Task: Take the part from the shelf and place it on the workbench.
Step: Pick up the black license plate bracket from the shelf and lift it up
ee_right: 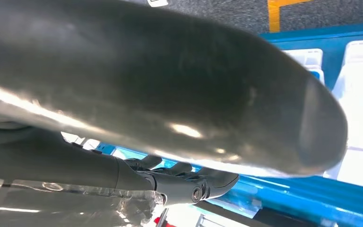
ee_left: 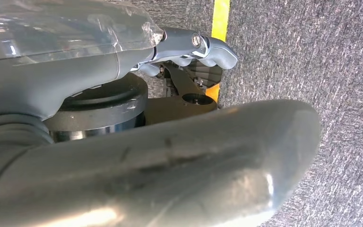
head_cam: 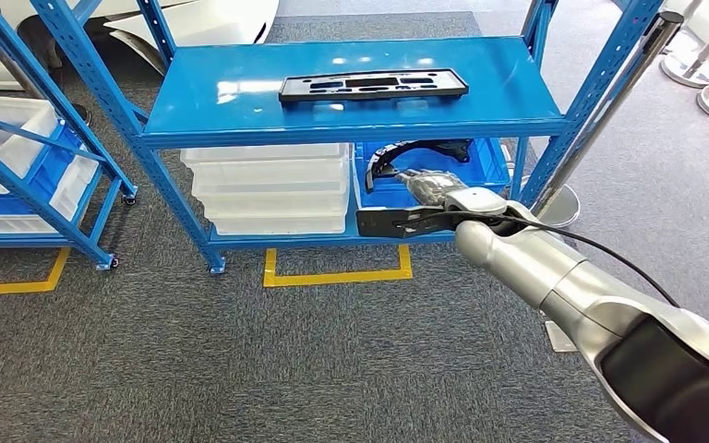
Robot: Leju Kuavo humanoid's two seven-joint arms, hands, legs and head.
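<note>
A flat black bracket-like part (head_cam: 397,221) is held by the right hand (head_cam: 438,192) at the front edge of the blue shelf's (head_cam: 360,120) lower level (fingers largely hidden), and could be snagged on the blue bin (head_cam: 494,166) and dropped if withdrawn hastily.

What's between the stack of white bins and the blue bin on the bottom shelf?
Nothing. In the head view the white bins and the blue bin sit side by side with just a narrow bare gap.
</note>
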